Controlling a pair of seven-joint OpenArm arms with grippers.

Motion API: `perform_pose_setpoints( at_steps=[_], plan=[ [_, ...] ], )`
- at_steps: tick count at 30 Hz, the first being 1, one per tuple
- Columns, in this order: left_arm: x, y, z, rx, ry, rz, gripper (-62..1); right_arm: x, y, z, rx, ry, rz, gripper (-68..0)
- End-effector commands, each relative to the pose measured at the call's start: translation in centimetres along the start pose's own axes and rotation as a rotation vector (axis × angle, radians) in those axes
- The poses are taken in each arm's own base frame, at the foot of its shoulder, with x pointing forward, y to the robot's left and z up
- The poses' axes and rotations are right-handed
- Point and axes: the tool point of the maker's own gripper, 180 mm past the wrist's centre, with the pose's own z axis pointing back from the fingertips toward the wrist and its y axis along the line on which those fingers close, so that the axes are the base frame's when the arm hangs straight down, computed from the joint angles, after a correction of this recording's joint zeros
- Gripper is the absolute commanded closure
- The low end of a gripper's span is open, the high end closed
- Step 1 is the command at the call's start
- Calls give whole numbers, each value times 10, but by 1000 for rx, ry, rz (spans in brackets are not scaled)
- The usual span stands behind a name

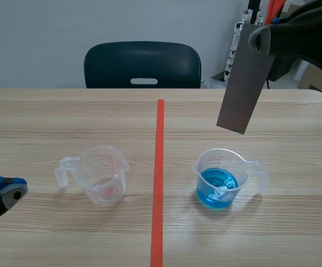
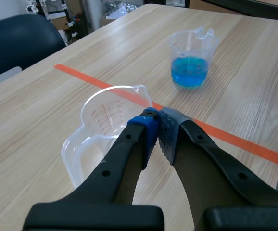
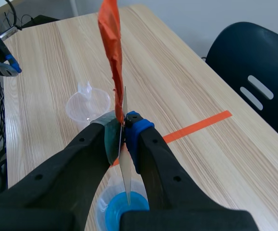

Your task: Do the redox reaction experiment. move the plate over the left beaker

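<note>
A grey metal plate (image 1: 243, 83) hangs tilted in the air, held at its top by my right gripper (image 1: 262, 40), which is shut on it. Its lower edge is above and just behind the right beaker (image 1: 220, 181), which holds blue liquid. In the right wrist view the plate (image 3: 125, 163) shows edge-on between the fingers of the right gripper (image 3: 124, 124), and its far end looks orange-red. The empty clear left beaker (image 1: 101, 175) stands left of the tape line. My left gripper (image 1: 11, 190) is low at the left, shut on nothing, its tips (image 2: 157, 126) to the left of the empty beaker (image 2: 105, 118).
A dark chair (image 1: 142, 65) stands behind the table's far edge. Equipment and boxes (image 1: 236, 39) sit at the back right. In the left wrist view the blue beaker (image 2: 191, 57) lies beyond the tape line.
</note>
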Motion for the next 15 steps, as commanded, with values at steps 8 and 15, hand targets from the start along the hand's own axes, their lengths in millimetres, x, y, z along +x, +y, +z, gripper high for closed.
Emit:
perform_pose_setpoints(
  at_steps=[8, 15],
  plan=[
    [-1, -23, 16, 73, -48, -2, -17, 23, 4, -17, 39, -42, 51, -6],
    [-7, -40, 33, 142, -114, 21, -28, 30, 13, -42, 88, -47, 74, -6]
  ],
)
